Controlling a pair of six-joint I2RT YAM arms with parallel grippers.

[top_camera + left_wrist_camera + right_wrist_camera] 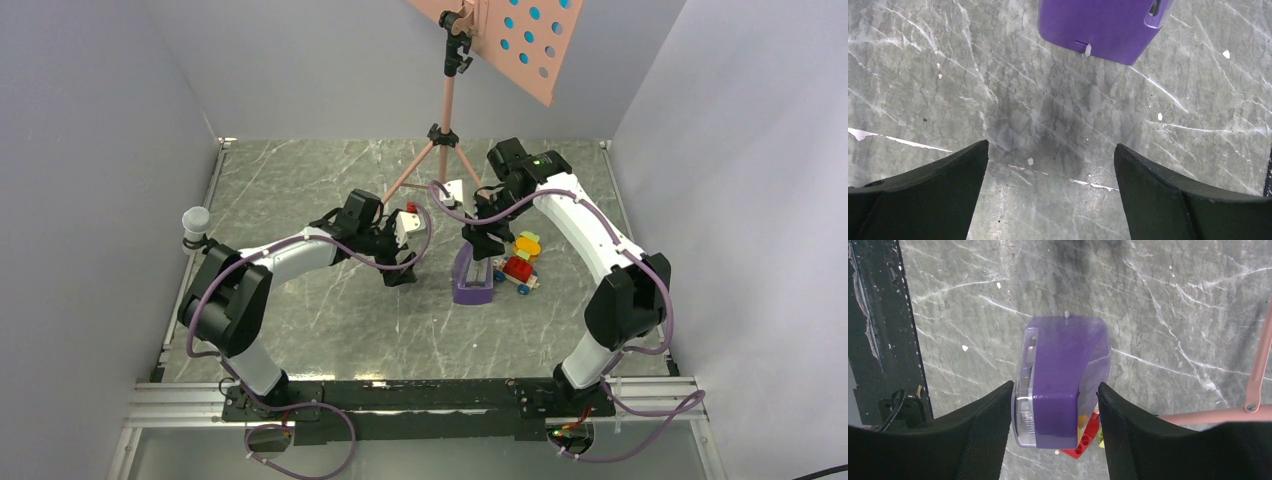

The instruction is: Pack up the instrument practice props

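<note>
Purple metronome sits near surface centre, between right fingers; they flank it closely, pinch or gap unclear. Left fingers spread wide over surface nearby. Pink music stand, board dotted with round holes, erect at far edge. Nothing looks packed.

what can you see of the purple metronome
The metronome is a small purple body of glossy plastic with rounded corners and a clear panel on one side. It seems to rest on the marbled table, beside a red toy and near the stand's legs. The right end effector straddles it, a slim gap showing at one finger; whether the other touches is unclear.
</note>
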